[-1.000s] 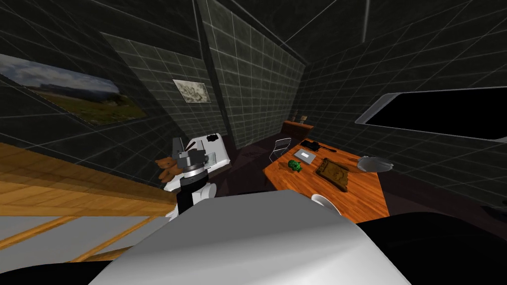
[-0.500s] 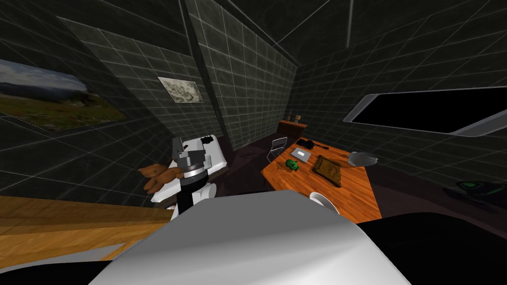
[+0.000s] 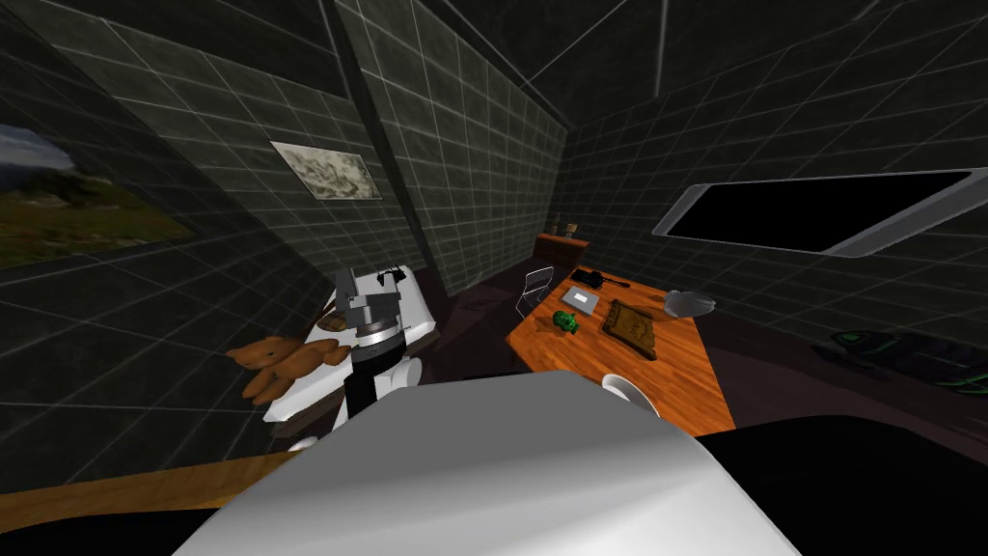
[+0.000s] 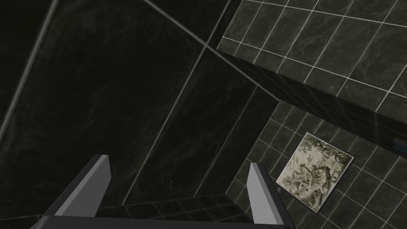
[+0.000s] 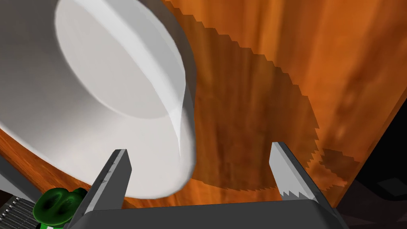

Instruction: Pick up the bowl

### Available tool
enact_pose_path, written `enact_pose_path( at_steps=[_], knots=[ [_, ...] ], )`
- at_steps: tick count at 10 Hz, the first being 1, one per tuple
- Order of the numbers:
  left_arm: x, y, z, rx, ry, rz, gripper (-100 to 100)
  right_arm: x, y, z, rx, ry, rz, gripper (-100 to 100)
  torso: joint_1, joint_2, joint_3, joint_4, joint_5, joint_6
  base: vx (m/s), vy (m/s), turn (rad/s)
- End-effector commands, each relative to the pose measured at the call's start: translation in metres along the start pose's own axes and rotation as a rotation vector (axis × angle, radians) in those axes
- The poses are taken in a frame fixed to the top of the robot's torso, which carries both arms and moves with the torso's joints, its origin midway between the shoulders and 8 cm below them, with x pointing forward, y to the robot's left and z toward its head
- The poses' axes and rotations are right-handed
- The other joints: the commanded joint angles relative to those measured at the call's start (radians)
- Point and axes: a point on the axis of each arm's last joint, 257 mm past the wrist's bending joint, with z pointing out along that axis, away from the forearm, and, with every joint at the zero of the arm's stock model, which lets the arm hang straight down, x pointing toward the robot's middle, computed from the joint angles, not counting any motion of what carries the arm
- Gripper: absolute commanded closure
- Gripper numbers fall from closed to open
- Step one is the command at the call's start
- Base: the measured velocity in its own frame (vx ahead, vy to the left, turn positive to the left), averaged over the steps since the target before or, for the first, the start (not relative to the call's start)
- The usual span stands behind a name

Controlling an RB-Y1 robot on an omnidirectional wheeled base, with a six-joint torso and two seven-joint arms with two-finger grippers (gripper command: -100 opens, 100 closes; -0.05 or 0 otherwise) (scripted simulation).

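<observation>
A white bowl point(image 5: 119, 91) stands on the orange wooden table point(image 5: 302, 59), very near in the right wrist view. My right gripper point(image 5: 198, 150) is open just above it: one finger point(image 5: 113, 179) lies over the bowl's side, the other over bare wood, and the bowl's edge is between them. In the head view the bowl point(image 3: 629, 391) shows as a white arc at the table's point(image 3: 695, 386) near end, partly hidden. My left gripper point(image 3: 359, 294) is raised at the left, open and empty point(image 4: 179, 163).
On the table are a green toy point(image 3: 566, 321), a grey flat device point(image 3: 582, 298), a brown board point(image 3: 632, 328), a black object point(image 3: 593, 280) and a grey dish point(image 3: 688, 303). A wire chair point(image 3: 534, 288) stands beyond. A teddy bear point(image 3: 280, 362) lies on white furniture at the left.
The whole head view has slid left and rolled, so I have turned to the right. The left arm keeps its pose.
</observation>
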Motion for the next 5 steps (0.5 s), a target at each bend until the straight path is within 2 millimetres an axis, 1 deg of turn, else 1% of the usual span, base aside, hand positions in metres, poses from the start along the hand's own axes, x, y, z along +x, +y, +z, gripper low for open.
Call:
enact_pose_path(
  at_steps=[1,2,3,5],
  knots=[
    [0.0,0.0,0.0,0.0,0.0,0.0,0,-0.0091,0.0004,0.0018,-0.001,-0.027,-0.018,-100,0.0,0.0,0.0,0.0,0.0,0.0,0.114,-0.011,-0.329],
    [-0.0001,0.0,-0.0001,0.0,0.0,0.0,0,-0.0096,-0.0018,0.0017,0.007,-0.029,-0.019,-100,-0.001,-0.004,-0.002,-0.001,0.0,0.001,0.147,0.016,-0.289],
    [-0.0001,0.0,-0.0001,0.0,0.0,0.0,0,-0.0096,-0.0019,0.0017,0.008,-0.029,-0.045,-100,0.001,-0.006,-0.003,-0.001,0.0,0.001,0.071,0.02,-0.06],
    [0.0,0.0,0.0,0.0,0.0,0.0,0,-0.0096,-0.0019,0.0017,0.009,-0.029,-0.086,-100,0.0,0.0,0.0,0.0,0.0,0.0,-0.001,-0.001,0.011]
  ],
)
